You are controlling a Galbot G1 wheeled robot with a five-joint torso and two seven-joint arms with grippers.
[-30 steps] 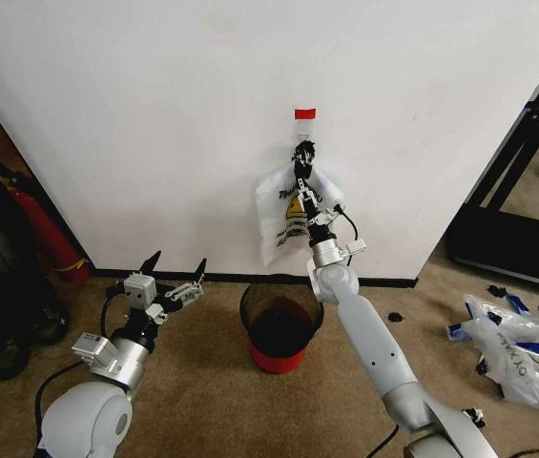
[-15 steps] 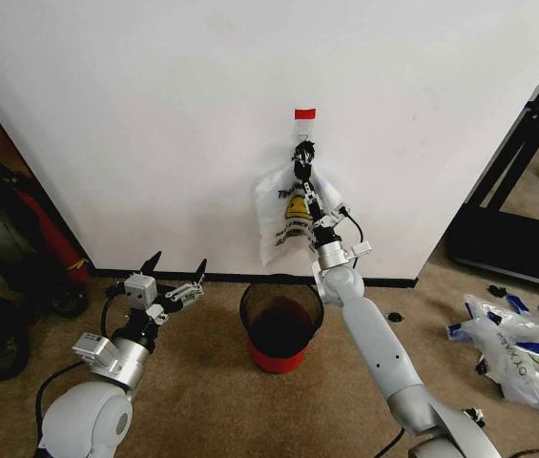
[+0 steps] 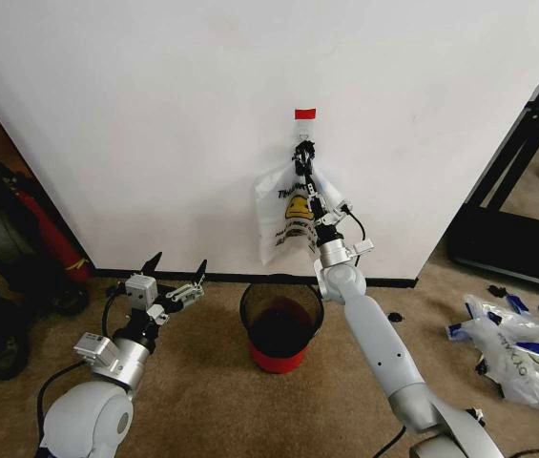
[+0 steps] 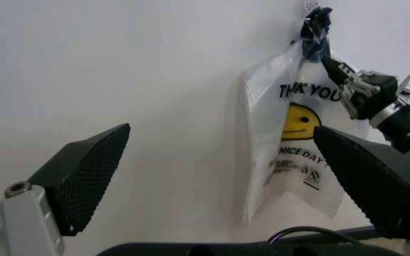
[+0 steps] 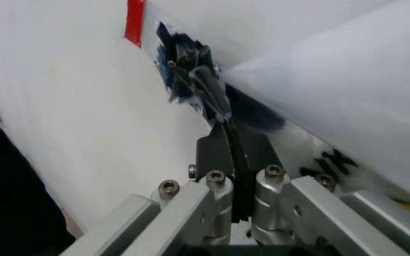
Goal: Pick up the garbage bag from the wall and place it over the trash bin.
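The right arm reaches up and forward from the floor side toward the wall (image 3: 155,95), stretched long with its wrist tipped up. The right pincer (image 3: 304,167) is high on the garbage bag (image 3: 283,224), just under the crumpled black plastic (image 3: 303,148), and its two fingers are pressed together on the thin top of the bag (the wrist view shows them squeezed flat with plastic between). The bag hangs flat on the wall below a red tape mark (image 3: 304,114), right above the trash bin (image 3: 281,324), which sits on the carpet by the wall. The left arm is bent low, well off to the side, and its left pincer (image 3: 176,272) is spread wide, holding nothing.
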